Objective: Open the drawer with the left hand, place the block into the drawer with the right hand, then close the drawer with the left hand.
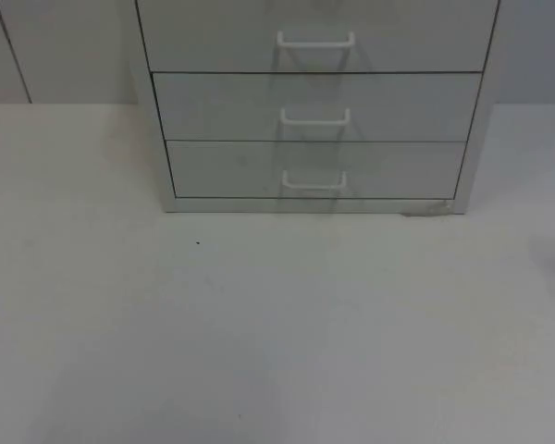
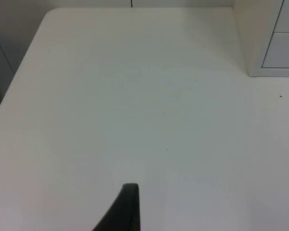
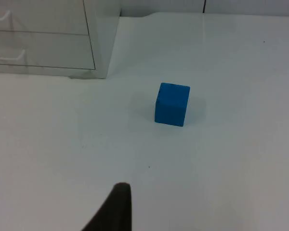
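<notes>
Currently a white drawer cabinet [image 1: 319, 102] is seen standing at the far middle of the white table [image 1: 259, 333], its three drawers stacked one above the other, each with a white loop handle. All three fronts sit flush with the frame, so the bottom drawer [image 1: 314, 169], like the others, is shut. A blue block [image 3: 172, 104] is seen in the right wrist view, resting flat on the table to the right of the cabinet and a little nearer than its front corner, apart from it. The right gripper [image 3: 113, 211] is held above bare table, near the block but well clear of it; one black fingertip is shown, and whether its fingers are spread or pressed together cannot be told. The left gripper [image 2: 125, 211] is held over bare table to the left of the cabinet, whose near left corner [image 2: 267, 43] is seen ahead; its finger state likewise cannot be told.
</notes>
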